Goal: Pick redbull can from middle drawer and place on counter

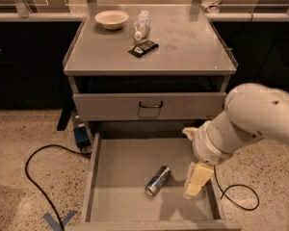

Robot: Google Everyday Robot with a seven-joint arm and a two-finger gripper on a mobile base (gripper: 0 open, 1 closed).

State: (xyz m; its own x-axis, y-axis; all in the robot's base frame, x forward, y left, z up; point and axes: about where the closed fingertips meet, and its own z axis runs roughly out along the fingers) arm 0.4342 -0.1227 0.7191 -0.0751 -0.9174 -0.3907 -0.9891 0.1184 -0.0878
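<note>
The redbull can (158, 180) lay on its side on the floor of the pulled-out middle drawer (120, 162), blue and silver, its lettering too small to read; the gripper (196, 183) hung inside the drawer just to the can's right, near it but not touching; the gripper was wide open; the can's long axis ran diagonally, its silver end pointing to the front left; the counter (188, 47) above carried a bowl (111, 19), a clear bottle (141, 24) and a dark packet (143, 48).
</note>
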